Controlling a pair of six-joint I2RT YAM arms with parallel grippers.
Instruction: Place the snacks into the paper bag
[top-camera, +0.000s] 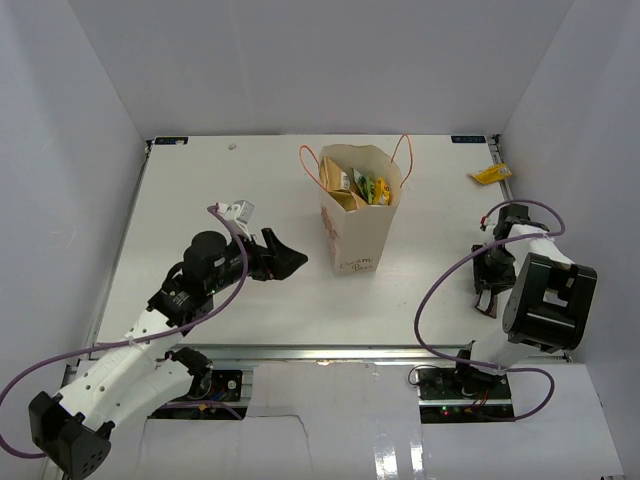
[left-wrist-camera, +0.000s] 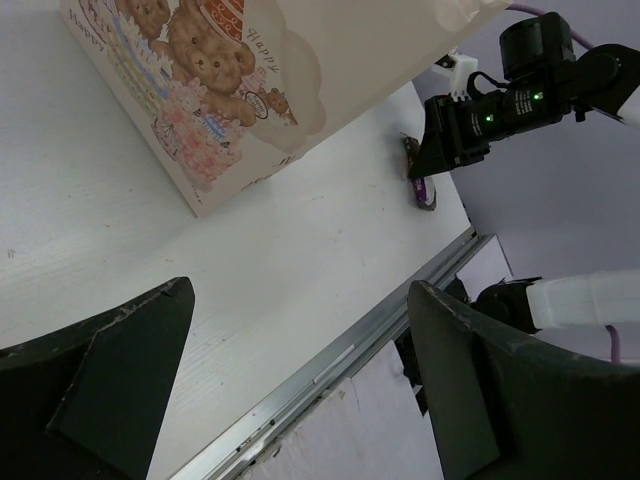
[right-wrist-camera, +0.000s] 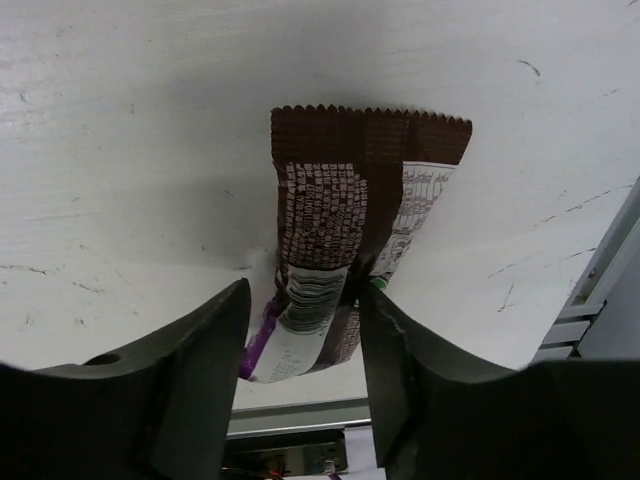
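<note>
The right gripper (right-wrist-camera: 302, 292) stands about half closed astride the dark brown-and-white packet (right-wrist-camera: 335, 190), which lies flat on the table (top-camera: 200, 190) near its right edge; one finger (right-wrist-camera: 385, 330) presses the wrapper's side, a sliver of table shows beside the other, and whether the grip is firm I cannot tell. The left gripper (top-camera: 288, 261) is spread wide and holds nothing, hanging just left of the paper bag (top-camera: 358, 240).

Only the top view looks into the upright bag, where several snacks (top-camera: 362, 187) already sit, and shows a yellow packet (top-camera: 489, 175) by the far right corner; the left wrist view alone shows teddy bears printed on the bag's side and the right gripper over its packet beyond.

The metal rail (right-wrist-camera: 590, 300) at the near edge runs close beside the brown packet; bare table lies between it and the bag.
</note>
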